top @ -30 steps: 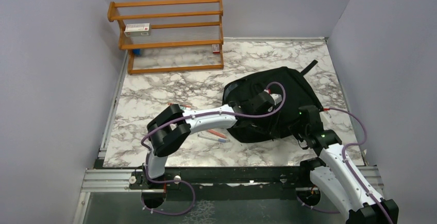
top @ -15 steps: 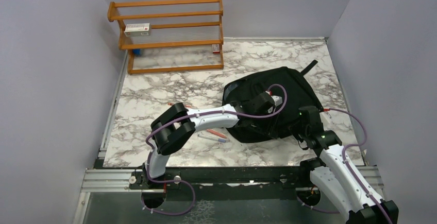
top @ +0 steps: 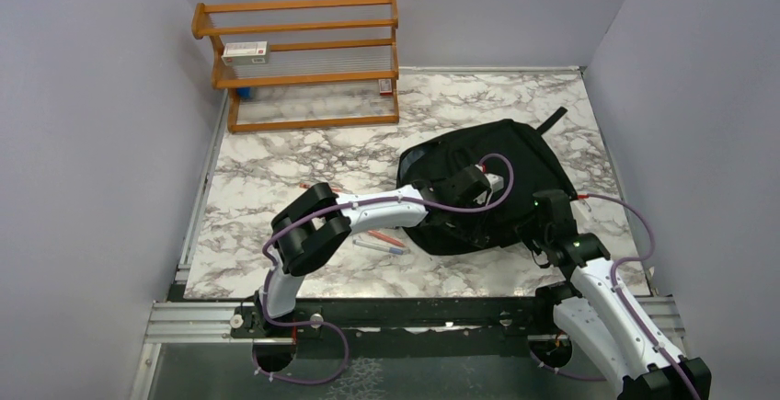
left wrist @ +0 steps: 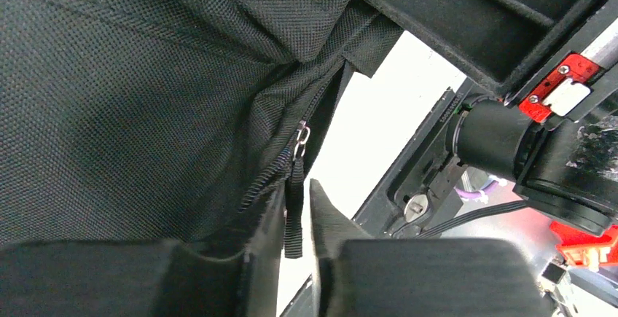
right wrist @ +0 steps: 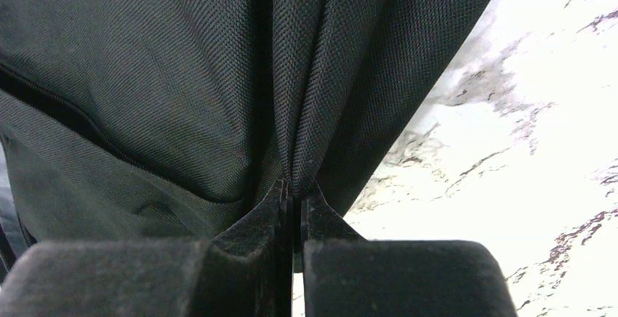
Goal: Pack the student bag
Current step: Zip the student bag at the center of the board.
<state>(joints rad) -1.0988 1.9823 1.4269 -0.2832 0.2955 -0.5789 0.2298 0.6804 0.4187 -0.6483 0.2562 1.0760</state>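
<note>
The student bag [top: 529,156] lies on the right half of the desk [top: 303,156]. The right claw [right wrist: 294,186] is clamped on a fold of the bag's fabric at the near right edge. The left claw [left wrist: 297,186] brackets the zipper pull tab [left wrist: 294,211]; I cannot tell if it is pinching the tab. The pull should follow the zipper line, with the right hold bracing against it. The bag's inside is hidden. Pens [top: 382,239] lie just left of it.

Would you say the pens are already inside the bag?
No, at least three pens lie on the table left of the bag.
</note>
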